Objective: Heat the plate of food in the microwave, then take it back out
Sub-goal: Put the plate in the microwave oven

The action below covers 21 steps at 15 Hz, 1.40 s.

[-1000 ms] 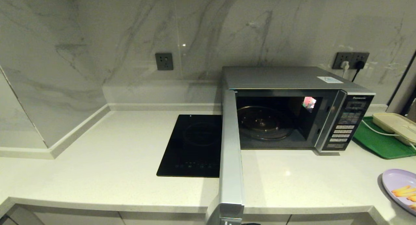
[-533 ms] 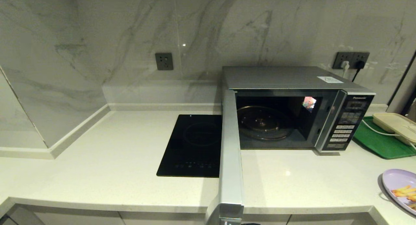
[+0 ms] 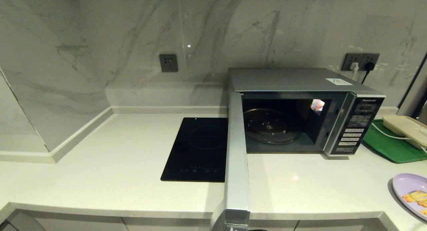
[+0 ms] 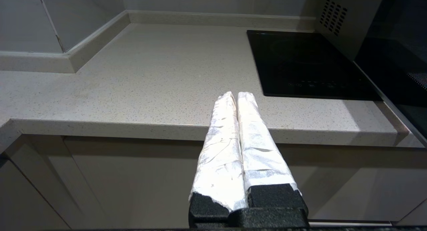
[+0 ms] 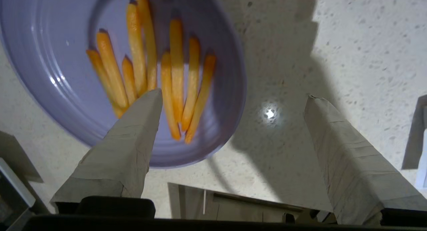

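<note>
Lavender plate of food [image 5: 66, 74] lies on the counter's right end, directly below the right gripper [image 5: 233, 102], whose fingers are spread wide with one above the fries and one beyond the rim.

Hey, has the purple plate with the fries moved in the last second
Barely. In the head view the plate of food sits at the same spot on the countertop, below the green tray. The open right gripper hovers over its rim.

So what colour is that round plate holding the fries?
Pale lavender. The round plate shows best in the right wrist view, bearing orange-yellow fries.
</note>
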Motion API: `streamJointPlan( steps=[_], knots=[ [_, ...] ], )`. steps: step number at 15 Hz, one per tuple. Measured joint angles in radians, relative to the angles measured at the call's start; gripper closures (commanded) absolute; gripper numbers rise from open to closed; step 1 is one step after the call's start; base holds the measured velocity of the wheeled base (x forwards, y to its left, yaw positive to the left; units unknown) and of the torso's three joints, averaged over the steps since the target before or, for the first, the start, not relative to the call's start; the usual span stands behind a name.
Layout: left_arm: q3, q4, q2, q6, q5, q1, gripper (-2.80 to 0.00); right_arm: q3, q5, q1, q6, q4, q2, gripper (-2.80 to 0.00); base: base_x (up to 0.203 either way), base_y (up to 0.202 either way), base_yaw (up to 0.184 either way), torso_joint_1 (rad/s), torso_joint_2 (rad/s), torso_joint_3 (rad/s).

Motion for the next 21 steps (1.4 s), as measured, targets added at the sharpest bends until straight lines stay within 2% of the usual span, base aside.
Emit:
streamJointPlan(
  steps=[6,11,21],
  knots=[
    [0.000,0.000,0.000,0.001,0.000,0.000,0.00,0.074,0.001,-0.048,-0.172,-0.029,-0.011,-2.80,0.000,0.000,0.000,0.000,0.00,0.000],
    [0.000,0.000,0.000,0.001,0.000,0.000,0.00,0.225,-0.036,-0.051,-0.287,-0.243,-0.023,-2.80,0.000,0.000,0.000,0.000,0.00,0.000],
    [0.000,0.000,0.000,0.001,0.000,0.000,0.00,0.248,-0.030,-0.050,-0.292,-0.255,-0.021,-2.80,0.000,0.000,0.000,0.000,0.00,0.000]
  ],
)
